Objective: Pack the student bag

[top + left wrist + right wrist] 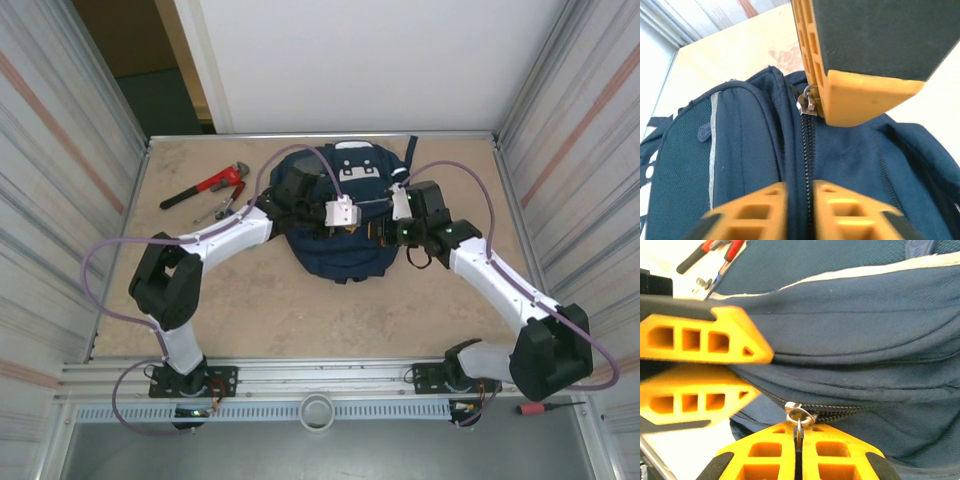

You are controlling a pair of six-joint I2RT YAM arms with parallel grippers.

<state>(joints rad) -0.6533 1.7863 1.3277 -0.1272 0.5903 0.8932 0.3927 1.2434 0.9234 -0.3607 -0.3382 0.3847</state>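
Navy-blue fabric student bag with thin white reflective stripes (340,258) lies flat at the far middle of the tan table (250,300), and both my arms are reaching onto it. My right end effector (798,445) is clamped on the small silver metal zipper pull (799,416), with only the ring poking out above the tips. My left end effector (800,195) is narrow, tips either side of the zipper seam just beside the pull. It looks like a pinch on the seam fabric, but the view is blurred and I can't tell how firm it is. Main risk: the pull is thin and held right at the tip edge, so a tug off the zipper line could twist it out of my right hold. Second: if the left pinch is loose, the whole student bag slides on the table with the pull instead of the zipper running. Third: my two end effectors are almost touching, so either one moving toward the other means a knock. Loose fabric by the slider could also jam it. Red pipe wrench (205,187) lies far left, well apart from all this
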